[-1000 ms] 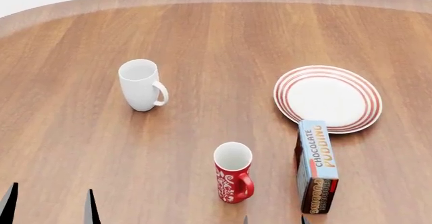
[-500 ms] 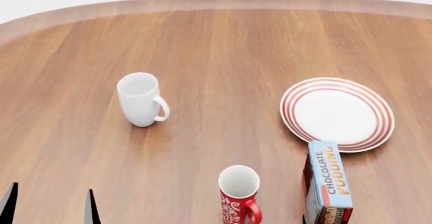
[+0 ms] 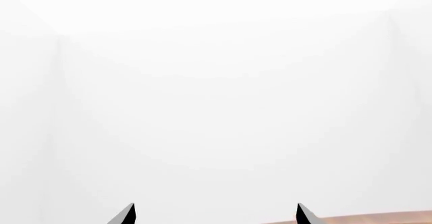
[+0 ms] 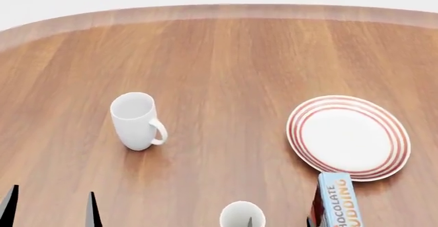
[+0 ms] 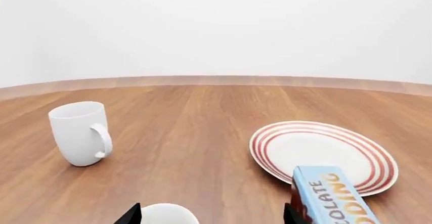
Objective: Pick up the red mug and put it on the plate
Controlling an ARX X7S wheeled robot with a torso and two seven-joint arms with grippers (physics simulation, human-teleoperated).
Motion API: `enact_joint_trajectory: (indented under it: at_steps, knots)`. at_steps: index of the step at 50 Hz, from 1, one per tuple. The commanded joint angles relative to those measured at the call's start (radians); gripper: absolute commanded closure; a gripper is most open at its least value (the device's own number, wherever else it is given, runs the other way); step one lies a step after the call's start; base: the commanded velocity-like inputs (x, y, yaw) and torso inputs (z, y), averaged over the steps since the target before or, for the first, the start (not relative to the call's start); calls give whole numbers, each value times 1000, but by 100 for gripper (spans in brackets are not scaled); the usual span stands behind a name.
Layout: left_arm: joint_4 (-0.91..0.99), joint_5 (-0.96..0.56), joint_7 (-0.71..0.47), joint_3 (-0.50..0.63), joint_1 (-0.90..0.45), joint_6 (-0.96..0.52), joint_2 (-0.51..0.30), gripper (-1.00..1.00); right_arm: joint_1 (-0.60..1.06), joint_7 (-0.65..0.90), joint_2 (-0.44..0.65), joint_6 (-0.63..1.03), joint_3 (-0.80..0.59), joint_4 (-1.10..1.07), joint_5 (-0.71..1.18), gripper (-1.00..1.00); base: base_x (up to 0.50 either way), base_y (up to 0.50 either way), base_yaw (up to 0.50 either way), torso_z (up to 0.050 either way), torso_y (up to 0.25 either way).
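At the bottom edge of the head view we see only the white rim of the red mug [image 4: 241,215], cut off by the frame; none of its red body shows. In the right wrist view that same rim [image 5: 167,214] sits between the two dark tips of our right gripper [image 5: 210,215], whose jaws stand wide apart with nothing in them. Our left gripper [image 4: 49,206] shows as two dark tips at the lower left of the head view, also spread and empty, well apart from everything; its wrist view looks mostly at blank white wall [image 3: 223,92].

We judge the task to be at the approach: the mug is standing on the table, not yet grasped. The next move calls for bringing our right gripper down around the mug's body and closing, then lifting it up and over. The chocolate pudding box [image 4: 340,201] stands just beside the mug, at the lower right, between it and the plate [image 4: 349,137], so the carry must clear the box.

Farther off, at centre left, a plain white mug [image 4: 136,120] stands upright, handle toward the right. The round wooden table [image 4: 226,58] has a paler rim, and behind it the room is bare white.
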Motion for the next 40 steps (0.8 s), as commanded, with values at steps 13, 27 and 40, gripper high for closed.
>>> enact_joint_trajectory:
  at_steps: [13,27,40]
  knots:
    - [0,-3,-10,11,-2,0,-6,-100,3,7,7,-6,-10,5,7,-100,225,0,0,0,0]
    - [0,-1,-17,16,-4,1,-10,-100,4,12,11,-9,-15,5,13,-100,226,0,0,0,0]
    - [0,1,-24,21,-5,0,-13,-100,7,14,13,-16,-20,11,17,-100,225,0,0,0,1]
